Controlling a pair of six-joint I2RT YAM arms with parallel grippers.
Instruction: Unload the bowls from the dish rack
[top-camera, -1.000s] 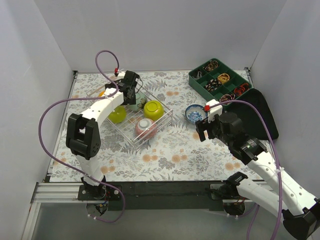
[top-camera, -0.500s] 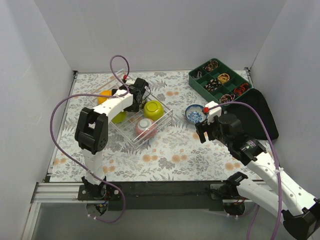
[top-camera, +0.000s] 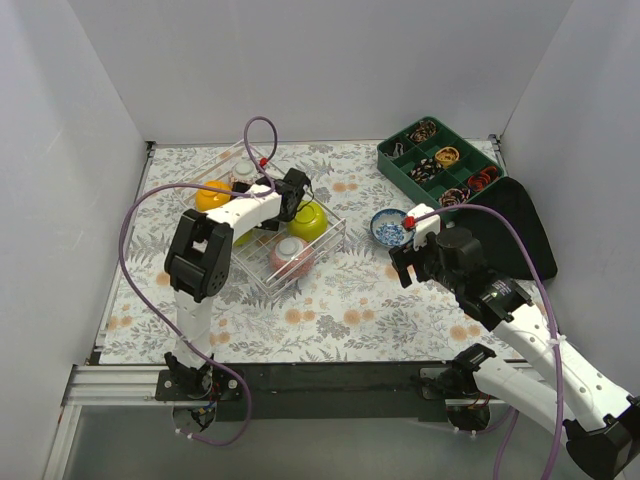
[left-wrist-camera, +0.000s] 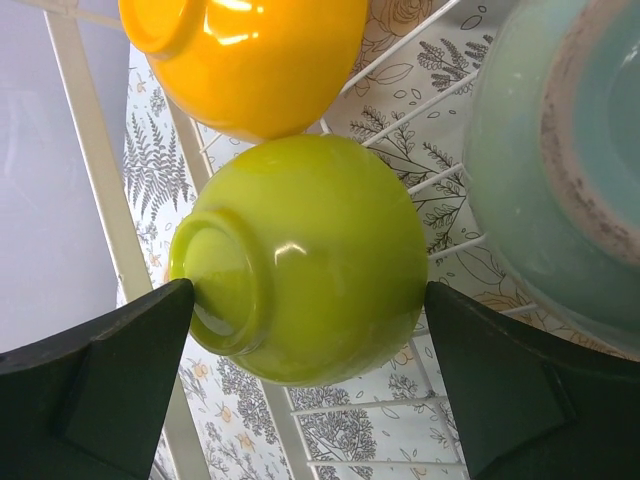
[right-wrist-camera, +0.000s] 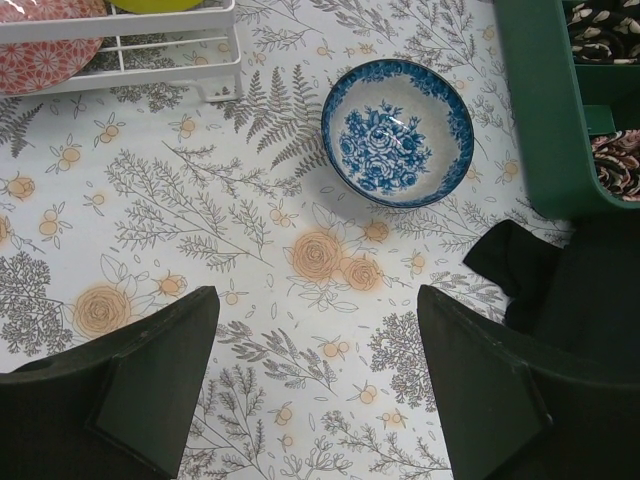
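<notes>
The clear dish rack (top-camera: 325, 243) stands left of centre. It holds an orange bowl (top-camera: 211, 196), a yellow-green bowl (top-camera: 308, 220), a pink-red bowl (top-camera: 290, 255) and a second yellow-green bowl (top-camera: 243, 238), mostly hidden under my left arm. My left gripper (top-camera: 290, 190) is open over the rack. In the left wrist view its fingers stand either side of a yellow-green bowl (left-wrist-camera: 310, 260), with the orange bowl (left-wrist-camera: 250, 60) beyond and a pale mint bowl (left-wrist-camera: 570, 170) to the right. My right gripper (top-camera: 405, 262) is open and empty above the table, near a blue-white bowl (top-camera: 390, 228), which also shows in the right wrist view (right-wrist-camera: 398, 132).
A dark green compartmented tray (top-camera: 440, 160) of small items stands at the back right. A black cloth (top-camera: 520, 235) lies beside it. The rack's corner (right-wrist-camera: 215, 60) and the pink-red bowl (right-wrist-camera: 40, 60) show at the top left of the right wrist view.
My left gripper has turned and come down lower over the rack, uncovering more of the orange bowl. The right arm has barely moved.
</notes>
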